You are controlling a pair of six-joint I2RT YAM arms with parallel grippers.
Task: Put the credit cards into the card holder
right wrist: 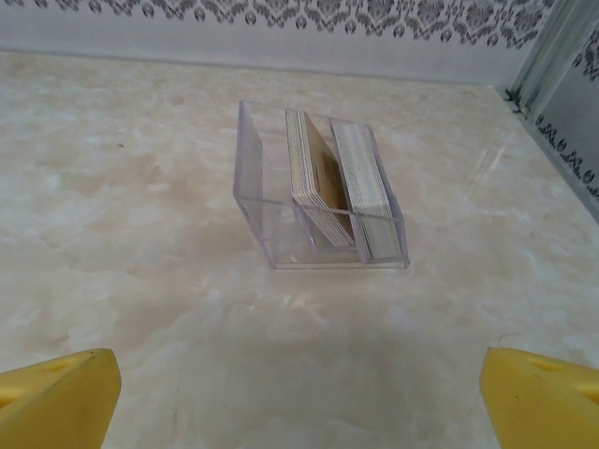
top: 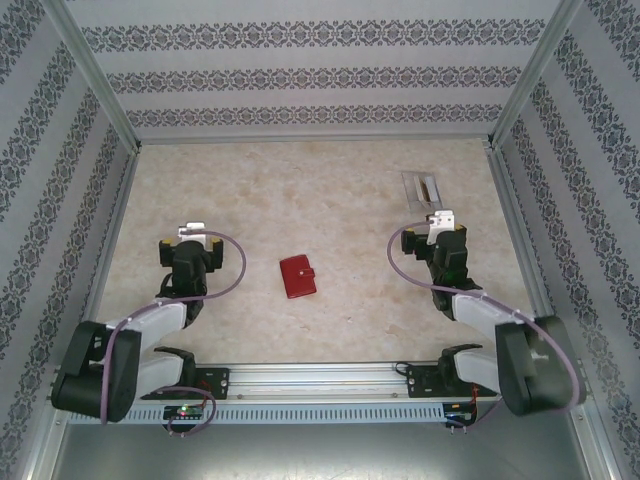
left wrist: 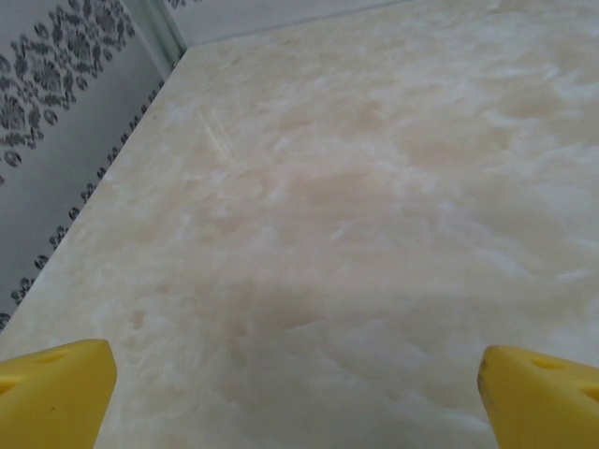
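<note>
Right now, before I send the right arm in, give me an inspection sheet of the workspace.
Surface: pale marbled tabletop, flat, no spills seen.
Job's things: red card holder closed, lying flat mid-table between the arms; credit cards standing on edge in two stacks inside a clear tray, ahead of the right gripper.
Clutter: nothing seen.
Grippers: left gripper and right gripper both open, fingers wide apart, holding nothing.
Cables: purple cables loop beside each wrist, touching none of the job's things.
Surroundings: patterned walls on three sides, metal frame posts at the corners.
</note>
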